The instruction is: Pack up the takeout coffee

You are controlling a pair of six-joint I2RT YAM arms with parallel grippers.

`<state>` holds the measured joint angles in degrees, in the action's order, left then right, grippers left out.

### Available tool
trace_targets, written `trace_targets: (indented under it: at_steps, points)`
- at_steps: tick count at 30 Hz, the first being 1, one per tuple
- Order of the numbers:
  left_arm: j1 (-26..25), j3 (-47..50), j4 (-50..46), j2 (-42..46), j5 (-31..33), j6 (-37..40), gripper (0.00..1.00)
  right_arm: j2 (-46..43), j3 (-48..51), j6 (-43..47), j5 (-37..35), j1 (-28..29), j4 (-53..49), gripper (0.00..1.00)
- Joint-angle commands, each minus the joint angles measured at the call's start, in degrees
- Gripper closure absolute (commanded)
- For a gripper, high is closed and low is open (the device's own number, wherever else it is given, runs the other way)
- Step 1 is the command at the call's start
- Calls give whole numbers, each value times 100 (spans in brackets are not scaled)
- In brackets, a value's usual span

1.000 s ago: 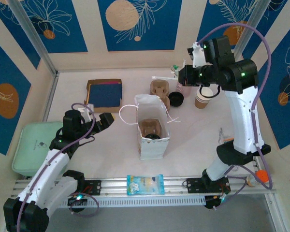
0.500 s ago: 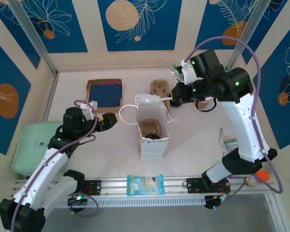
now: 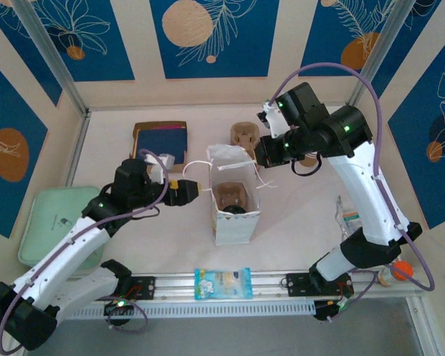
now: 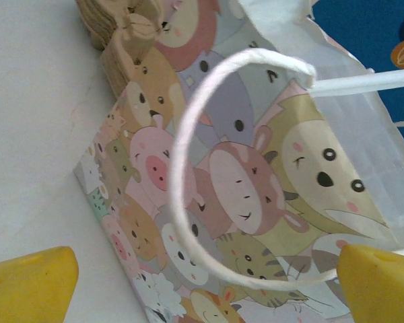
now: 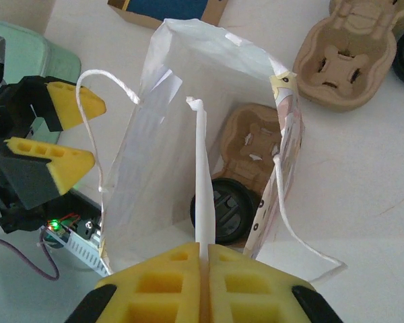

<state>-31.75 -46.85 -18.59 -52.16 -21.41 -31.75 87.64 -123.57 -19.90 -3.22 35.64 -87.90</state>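
Note:
A white paper bag (image 3: 235, 211) printed with cartoon animals (image 4: 256, 182) stands open at mid-table. Inside it sit a brown pulp cup carrier (image 5: 256, 145) and a round black lid (image 5: 223, 208). My right gripper (image 3: 262, 153) (image 5: 203, 254) hovers over the bag's far rim, shut on a white wrapped straw (image 5: 201, 175) that points down into the bag. My left gripper (image 3: 190, 189) (image 4: 205, 289) is open beside the bag's left face, with the white cord handle (image 4: 182, 168) looping between its yellow fingers (image 4: 30, 282). The takeout coffee is in the carrier inside the bag.
A second pulp carrier (image 3: 244, 136) (image 5: 353, 57) lies behind the bag. A brown box with a blue inside (image 3: 161, 142) sits at the back left. A mint-green case (image 3: 48, 222) lies at the left edge. A blue snack packet (image 3: 222, 282) rests on the front rail.
My right arm swung left from the back right to over the bag, carrying the straw. My left gripper moved right up to the bag's handle.

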Motion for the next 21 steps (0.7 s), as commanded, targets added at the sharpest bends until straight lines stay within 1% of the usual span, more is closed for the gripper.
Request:
trace_targets:
  at_steps: [1,12,21]
  points:
    - [-124,-287,-124,-18,125,230,2,185,69,-9,-60,65,31,90]
    - [-227,-504,-348,-74,244,368,2,799,250,98,-12,159,225,91]
    - [-240,-632,-615,47,409,509,2,1447,-151,269,24,179,92,91]
